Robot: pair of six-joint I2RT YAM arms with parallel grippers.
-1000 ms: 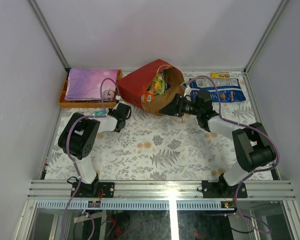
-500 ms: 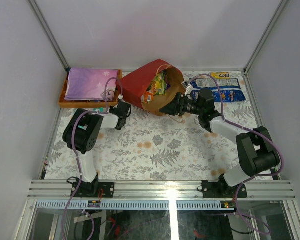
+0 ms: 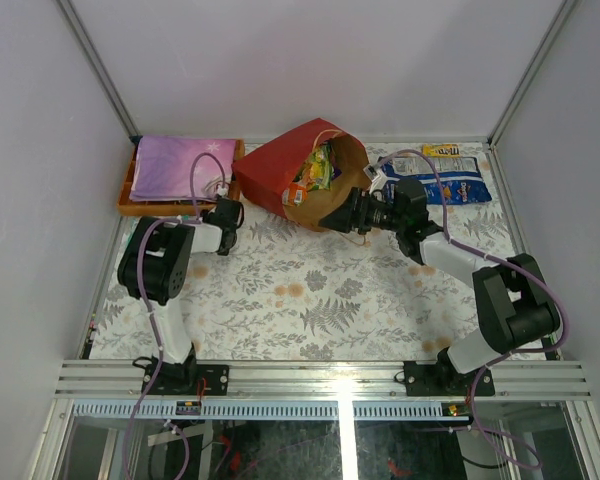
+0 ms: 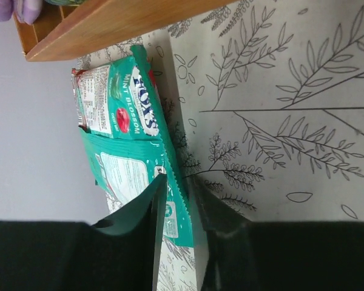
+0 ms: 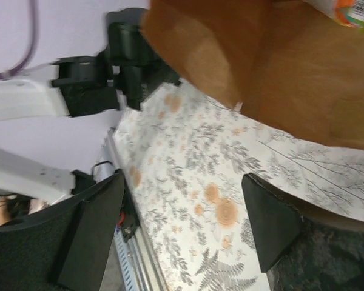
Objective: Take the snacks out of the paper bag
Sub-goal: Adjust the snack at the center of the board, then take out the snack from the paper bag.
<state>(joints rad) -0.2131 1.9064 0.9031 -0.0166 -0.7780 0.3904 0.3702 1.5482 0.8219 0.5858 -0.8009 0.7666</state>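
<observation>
The snacks (image 3: 316, 168) are part unloaded. Several glossy packets, orange and green-yellow among them, sit inside the red paper bag (image 3: 275, 170). The bag lies on its side at 12 o'clock on the floral table (image 3: 330, 290), mouth turned toward 4 o'clock. A blue-white bag (image 3: 435, 182) and a small yellow bar (image 3: 440, 150) lie out on the table at 2 o'clock. A teal Fox's Mint Blossom packet (image 4: 124, 115) lies flat at 10 o'clock, just beside the near rim of the wooden tray (image 4: 109, 24).

Left gripper (image 4: 179, 182): jaws a narrow slot apart, straddling the teal packet's serrated seal. Whether they pinch it or stand clear of it, I cannot tell. Judged step: placing this packet beside the tray.

Right gripper (image 5: 183, 179): spread wide and released, with only table surface between the fingers. It hovers well above the table at the bag's mouth, the brown lip just ahead at its 1 o'clock. The packets lie deeper inside, apart from the fingers.

Next move, as I judge it: the right arm enters the mouth without shoving or crumpling the lip and settles its fingers over one packet. Glossy film may slip, and the light bag may slide.
</observation>
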